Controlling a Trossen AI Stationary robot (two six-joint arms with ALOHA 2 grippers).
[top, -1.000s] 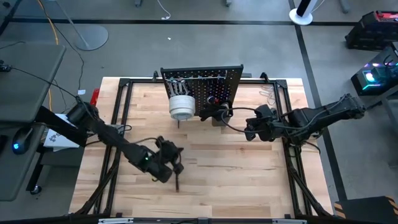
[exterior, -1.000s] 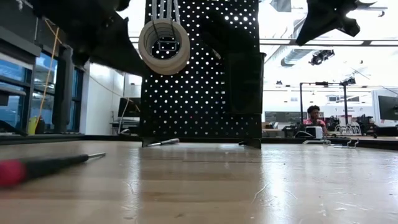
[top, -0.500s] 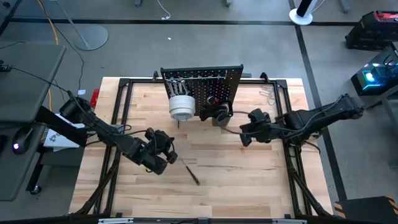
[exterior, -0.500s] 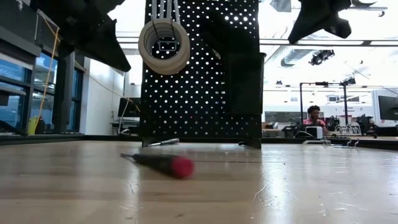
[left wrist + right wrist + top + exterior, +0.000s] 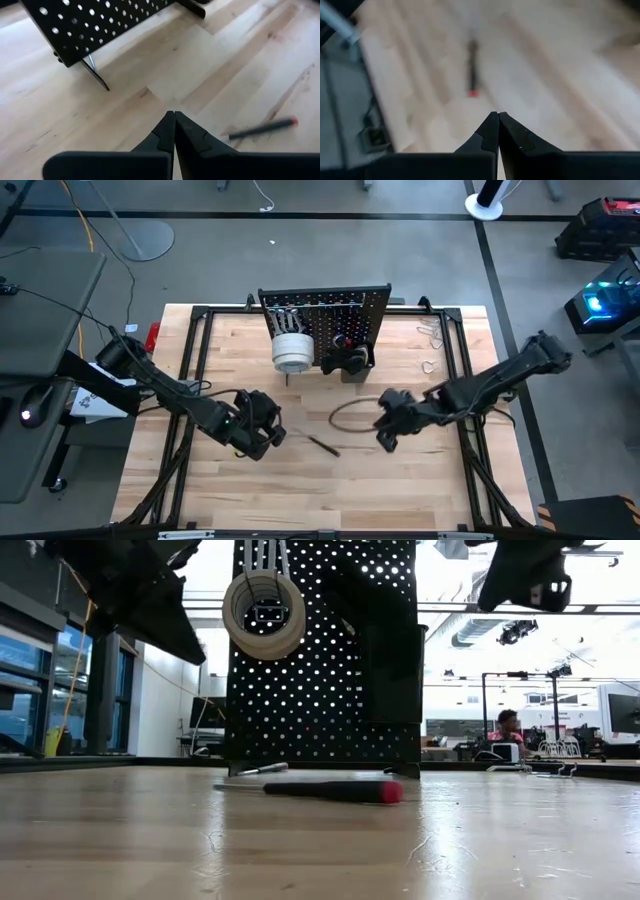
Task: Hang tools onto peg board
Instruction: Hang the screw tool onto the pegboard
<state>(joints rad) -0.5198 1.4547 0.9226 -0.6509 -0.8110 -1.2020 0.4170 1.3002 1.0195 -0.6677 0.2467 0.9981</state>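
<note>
The black peg board (image 5: 325, 310) stands upright at the table's far side. It carries a white tape roll (image 5: 291, 352) on a hook, some silver tools and a small black bin (image 5: 345, 364). A slim dark screwdriver (image 5: 322, 444) with a red end (image 5: 392, 792) lies flat on the wood in the middle of the table. My left gripper (image 5: 270, 428) is shut and empty, above the table just left of the screwdriver. My right gripper (image 5: 382, 434) is shut and empty, above the table to its right. The screwdriver shows ahead of both wrists, in the left wrist view (image 5: 260, 129) and the right wrist view (image 5: 472, 70).
A thin metal tool (image 5: 262, 769) lies at the peg board's foot, also in the left wrist view (image 5: 95, 74). A thin dark cable loop (image 5: 345, 410) sticks out from my right gripper. The black table frame (image 5: 190, 380) runs along the sides. A person (image 5: 505, 725) sits far behind the table.
The screwdriver has slid from beside my left gripper toward the table's right and turned about; it now lies crosswise in the middle. My left gripper has drawn back a little toward the far edge. My right gripper has come from beside the bin toward the near edge and the screwdriver.
</note>
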